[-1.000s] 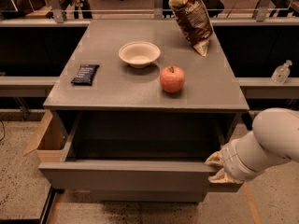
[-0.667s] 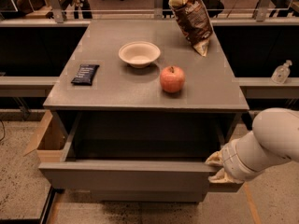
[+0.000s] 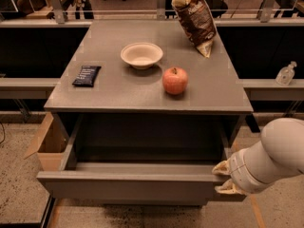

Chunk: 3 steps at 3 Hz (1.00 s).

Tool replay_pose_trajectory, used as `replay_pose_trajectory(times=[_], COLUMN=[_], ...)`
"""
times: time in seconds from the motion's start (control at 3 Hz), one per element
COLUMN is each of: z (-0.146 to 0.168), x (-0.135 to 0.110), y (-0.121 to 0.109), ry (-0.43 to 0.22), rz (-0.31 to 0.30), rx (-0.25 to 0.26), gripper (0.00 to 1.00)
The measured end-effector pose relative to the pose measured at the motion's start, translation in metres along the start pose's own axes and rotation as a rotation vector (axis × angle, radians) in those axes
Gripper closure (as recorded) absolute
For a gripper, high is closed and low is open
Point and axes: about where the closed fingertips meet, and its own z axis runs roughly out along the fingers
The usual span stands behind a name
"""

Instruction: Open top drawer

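Note:
The top drawer [image 3: 137,186] is pulled far out of the grey cabinet. Its plain flat front panel is nearest the camera, and its dark, empty interior [image 3: 147,144] is exposed. My gripper [image 3: 224,178] is at the right end of the drawer's front panel, level with its top edge and touching it. The white arm [image 3: 273,158] comes in from the lower right. No other drawers are visible.
On the cabinet top [image 3: 118,89] are a white bowl [image 3: 141,55], a red apple [image 3: 175,80], a dark snack packet [image 3: 87,75] and a brown chip bag [image 3: 195,18]. A cardboard box [image 3: 47,144] stands on the floor to the left. A sanitiser bottle [image 3: 286,73] is on the right ledge.

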Motion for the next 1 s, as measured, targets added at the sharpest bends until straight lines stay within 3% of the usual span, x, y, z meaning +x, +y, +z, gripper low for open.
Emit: replay_pose_trajectory(times=[1.0], z=[-0.001], x=[0.0003], y=[0.0032], ry=[0.0], rz=[0.003], rx=[0.0], gripper=[1.0])
